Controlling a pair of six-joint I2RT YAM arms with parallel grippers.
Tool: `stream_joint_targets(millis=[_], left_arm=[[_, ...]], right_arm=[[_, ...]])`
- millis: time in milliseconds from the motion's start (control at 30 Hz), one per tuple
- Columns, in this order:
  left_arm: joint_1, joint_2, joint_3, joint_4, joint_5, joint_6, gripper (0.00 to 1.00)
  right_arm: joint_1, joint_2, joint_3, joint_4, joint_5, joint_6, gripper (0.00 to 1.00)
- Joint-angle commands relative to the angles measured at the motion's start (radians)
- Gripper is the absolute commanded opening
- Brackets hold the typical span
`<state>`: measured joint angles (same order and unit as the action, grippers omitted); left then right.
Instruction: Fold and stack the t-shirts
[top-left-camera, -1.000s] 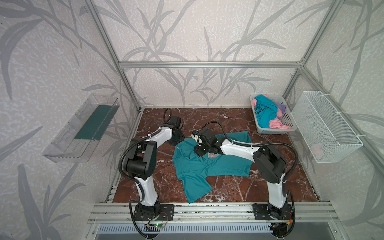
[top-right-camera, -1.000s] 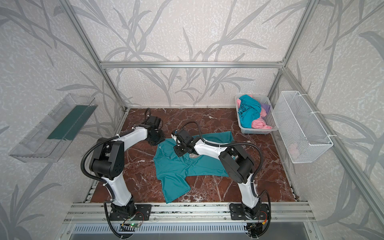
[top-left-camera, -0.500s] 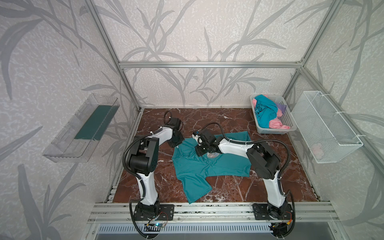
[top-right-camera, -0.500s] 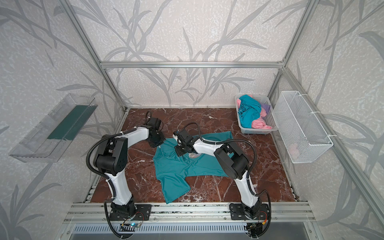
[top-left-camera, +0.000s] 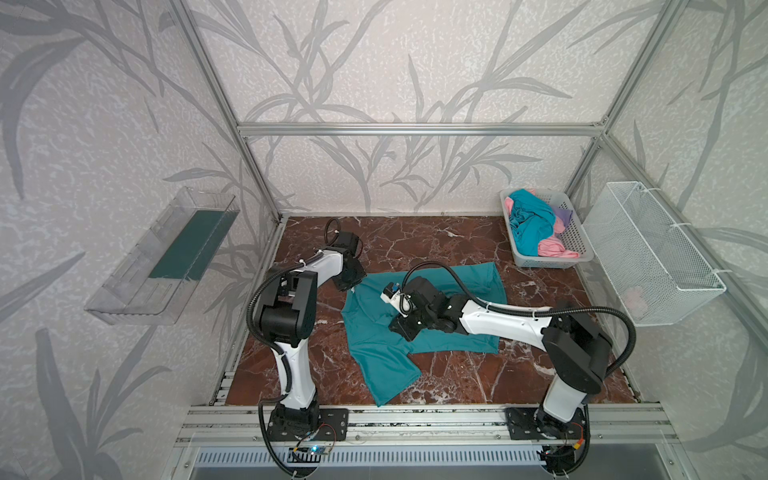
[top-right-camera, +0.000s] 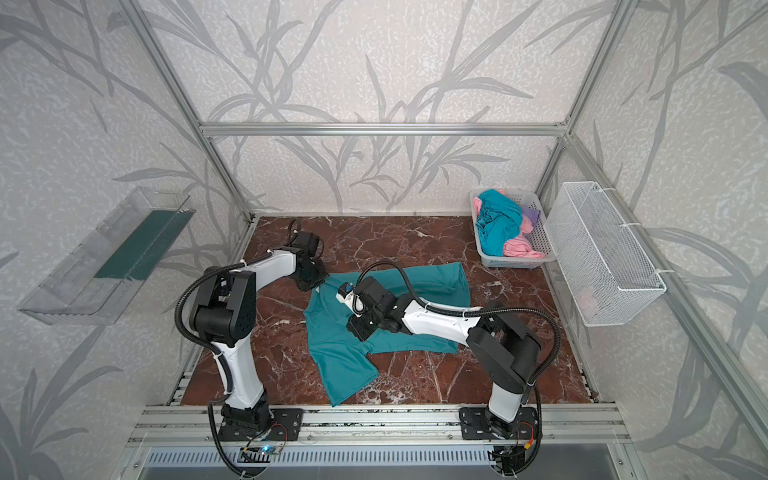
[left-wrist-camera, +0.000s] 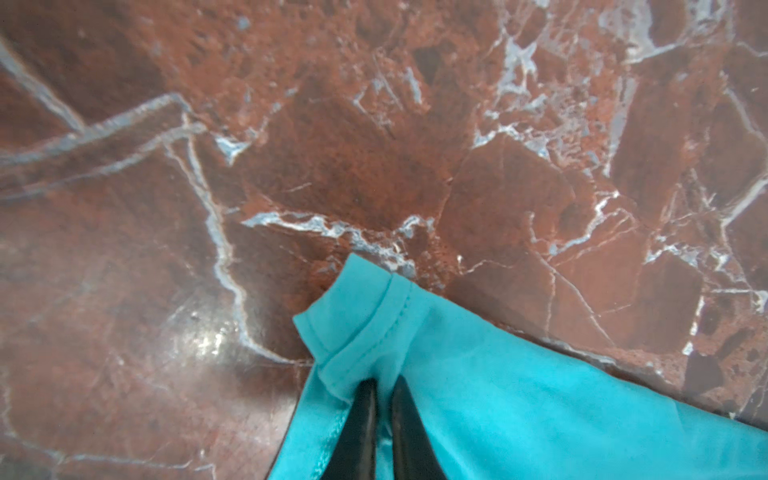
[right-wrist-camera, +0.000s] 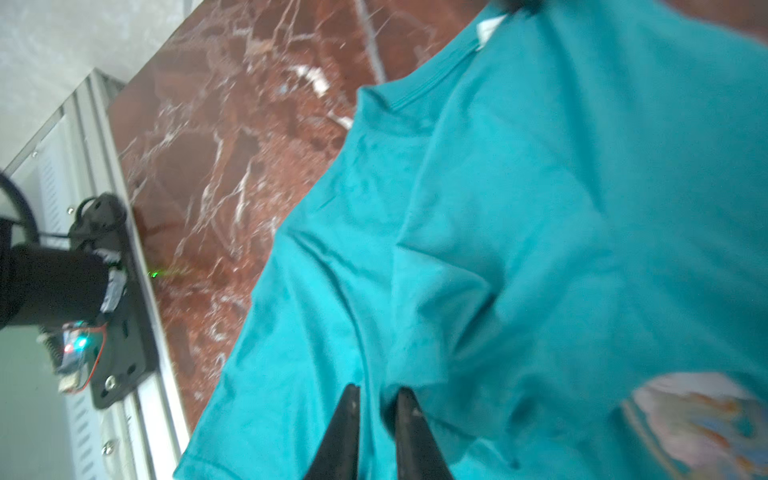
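A teal t-shirt (top-left-camera: 457, 286) (top-right-camera: 428, 278) lies spread on the red marble table, one sleeve pointing at the front edge. My left gripper (top-left-camera: 353, 286) (left-wrist-camera: 383, 384) is shut on the shirt's far left corner, with a hemmed edge (left-wrist-camera: 374, 316) bunched just past the tips. My right gripper (top-left-camera: 399, 328) (right-wrist-camera: 377, 392) is low over the shirt's middle, its fingers narrowly apart with a raised fold of teal cloth between them. The pink chest print (right-wrist-camera: 698, 424) and a white label (right-wrist-camera: 488, 27) show in the right wrist view. More t-shirts, teal (top-left-camera: 530, 224), pink (top-left-camera: 552, 249) and lilac (top-left-camera: 563, 214), are heaped in the basket.
The grey perforated basket (top-left-camera: 540, 262) stands at the back right corner. A white wire basket (top-left-camera: 648, 257) hangs on the right wall and a clear shelf (top-left-camera: 162, 257) on the left wall. Aluminium rails with both arm bases run along the front edge (top-left-camera: 415, 419).
My right gripper has moved toward the front across the shirt and now covers the print. The right elbow swung out to the right. The left gripper closed on the corner and has held still since.
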<state>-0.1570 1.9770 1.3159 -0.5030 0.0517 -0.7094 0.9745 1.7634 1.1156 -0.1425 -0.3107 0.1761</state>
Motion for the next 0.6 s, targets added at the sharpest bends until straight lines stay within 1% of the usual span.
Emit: stream_joint_targets(millis=[0, 33, 133, 233, 267, 300, 400, 500, 567], left_arm=[[0.024, 0.054, 0.011, -0.057, -0.055, 0.014, 0.13], [0.028, 0.053, 0.016, -0.06, -0.058, 0.016, 0.13], [0.036, 0.053, 0.037, -0.077, -0.072, 0.028, 0.13], [0.04, 0.053, 0.072, -0.103, -0.087, 0.042, 0.13], [0.041, 0.051, 0.086, -0.118, -0.086, 0.045, 0.13], [0.04, 0.046, 0.1, -0.136, -0.08, 0.045, 0.13], [0.028, -0.016, 0.092, -0.148, -0.066, 0.038, 0.14], [0.007, -0.106, 0.071, -0.152, -0.054, 0.031, 0.17], [-0.013, -0.15, 0.06, -0.151, -0.049, 0.031, 0.22]], right_arm=[[0.056, 0.025, 0.003, -0.108, -0.087, -0.069, 0.28], [0.079, 0.029, 0.007, -0.125, -0.099, -0.073, 0.29], [0.088, 0.005, -0.001, -0.15, -0.12, -0.068, 0.32], [0.079, -0.051, -0.002, -0.175, -0.055, -0.086, 0.32], [0.066, -0.096, 0.002, -0.185, -0.014, -0.084, 0.32], [0.055, -0.115, 0.008, -0.196, 0.029, -0.075, 0.3], [-0.078, -0.157, 0.03, -0.236, 0.162, -0.018, 0.19], [-0.226, -0.17, 0.014, -0.236, 0.27, 0.052, 0.17], [-0.32, -0.135, 0.036, -0.278, 0.299, 0.099, 0.17]])
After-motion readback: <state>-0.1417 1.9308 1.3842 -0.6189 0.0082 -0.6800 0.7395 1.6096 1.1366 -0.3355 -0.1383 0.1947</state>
